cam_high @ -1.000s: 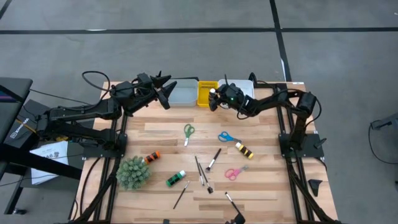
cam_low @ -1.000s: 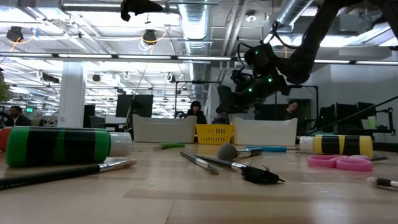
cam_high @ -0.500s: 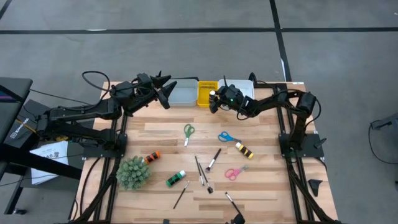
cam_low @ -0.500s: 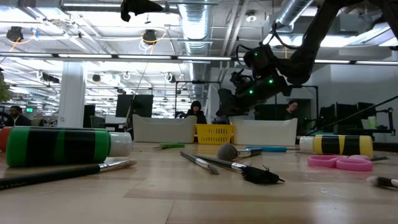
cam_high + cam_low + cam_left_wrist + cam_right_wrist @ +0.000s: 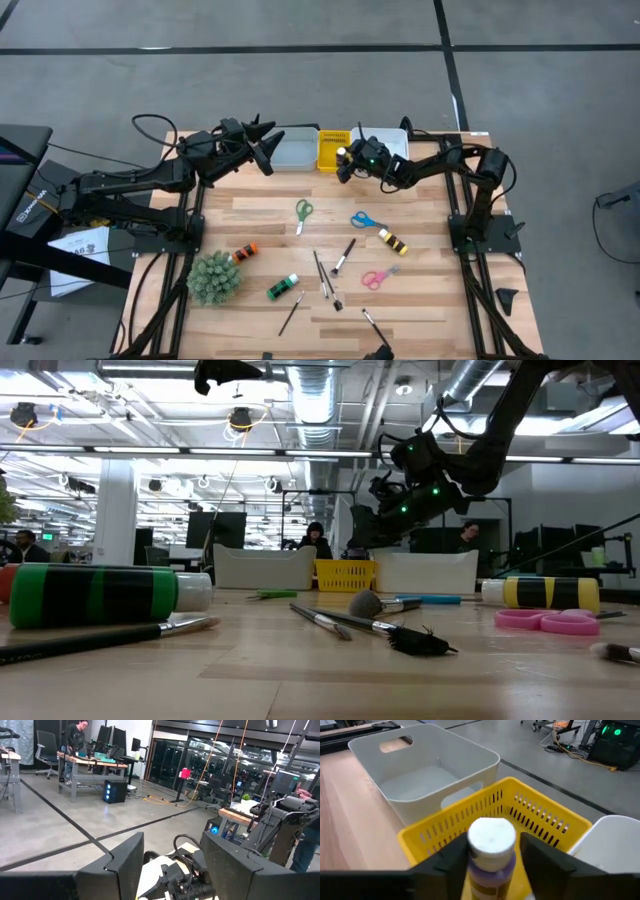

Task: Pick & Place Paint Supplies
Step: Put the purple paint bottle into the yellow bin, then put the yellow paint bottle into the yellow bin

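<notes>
Mostly undone: I had the right gripper [image 5: 490, 857] at twelve o'clock over the yellow tray [image 5: 545, 827], fingers opening around a purple paint bottle [image 5: 491, 851]. Scissors, brushes and bottles lay across the bench [image 5: 420, 305]. My left gripper [image 5: 268, 148] waited released.

The whole table [image 5: 330, 215] is seen from straight above in the high view, with grey floor around it. In the low view it is seen level from its surface [image 5: 320, 670], very near a green paint bottle [image 5: 100, 595], facing the room behind. The yellow tray [image 5: 332, 150] is shared by the high view, the low view [image 5: 345, 574] and the right wrist view [image 5: 495, 820], where it is seen close from above. The left wrist view is aimed outward across the floor [image 5: 55, 830].
</notes>
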Motion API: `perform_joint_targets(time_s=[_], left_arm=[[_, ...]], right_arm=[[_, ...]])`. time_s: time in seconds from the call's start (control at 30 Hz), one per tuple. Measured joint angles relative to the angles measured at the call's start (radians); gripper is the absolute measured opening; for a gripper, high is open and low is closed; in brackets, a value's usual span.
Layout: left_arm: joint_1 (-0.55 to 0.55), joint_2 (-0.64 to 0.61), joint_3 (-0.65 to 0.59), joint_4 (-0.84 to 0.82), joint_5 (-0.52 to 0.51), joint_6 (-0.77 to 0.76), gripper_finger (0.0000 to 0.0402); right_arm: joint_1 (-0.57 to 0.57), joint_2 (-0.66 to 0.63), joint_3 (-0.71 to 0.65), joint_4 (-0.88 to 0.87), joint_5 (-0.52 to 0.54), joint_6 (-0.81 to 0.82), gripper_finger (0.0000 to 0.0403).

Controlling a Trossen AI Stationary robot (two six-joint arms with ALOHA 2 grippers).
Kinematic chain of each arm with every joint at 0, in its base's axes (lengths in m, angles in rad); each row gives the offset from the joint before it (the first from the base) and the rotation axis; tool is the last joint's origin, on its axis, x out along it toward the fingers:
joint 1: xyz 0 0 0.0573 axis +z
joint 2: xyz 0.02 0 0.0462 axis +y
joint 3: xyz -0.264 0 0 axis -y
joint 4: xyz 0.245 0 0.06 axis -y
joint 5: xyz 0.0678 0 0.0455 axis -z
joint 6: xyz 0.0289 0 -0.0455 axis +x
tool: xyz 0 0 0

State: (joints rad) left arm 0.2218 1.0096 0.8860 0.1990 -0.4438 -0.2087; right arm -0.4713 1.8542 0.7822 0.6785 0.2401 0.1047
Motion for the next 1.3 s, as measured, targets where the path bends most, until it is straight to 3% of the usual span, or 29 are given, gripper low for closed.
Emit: perform_joint_targets(time_s=[0.1, 0.2, 0.43, 0.67, 1.07, 1.3], left_arm=[[0.0, 0.0, 0.0, 0.0, 0.008, -0.008, 0.0195], [0.0, 0.0, 0.0, 0.0, 0.023, -0.009, 0.0195], [0.0, 0.0, 0.0, 0.0, 0.025, -0.009, 0.0195], [0.0, 0.0, 0.0, 0.0, 0.024, -0.009, 0.0195], [-0.034, 0.0, 0.0, -0.129, 0.025, -0.006, 0.0195], [-0.118, 0.0, 0.0, -0.31, 0.132, -0.006, 0.0195]], right_arm=[[0.0, 0.0, 0.0, 0.01, 0.0, 0.0, 0.0217], [0.0, 0.0, 0.0, 0.009, 0.0, 0.0, 0.0227], [-0.003, -0.032, 0.0, 0.01, 0.0, 0.0, 0.0211], [-0.008, -0.216, 0.0, -0.039, -0.013, 0.026, 0.0195], [-0.002, -0.528, 0.0, -0.43, -0.396, 0.091, 0.0191], [0.082, -0.644, 0.0, -0.74, -0.647, 0.151, 0.0191]])
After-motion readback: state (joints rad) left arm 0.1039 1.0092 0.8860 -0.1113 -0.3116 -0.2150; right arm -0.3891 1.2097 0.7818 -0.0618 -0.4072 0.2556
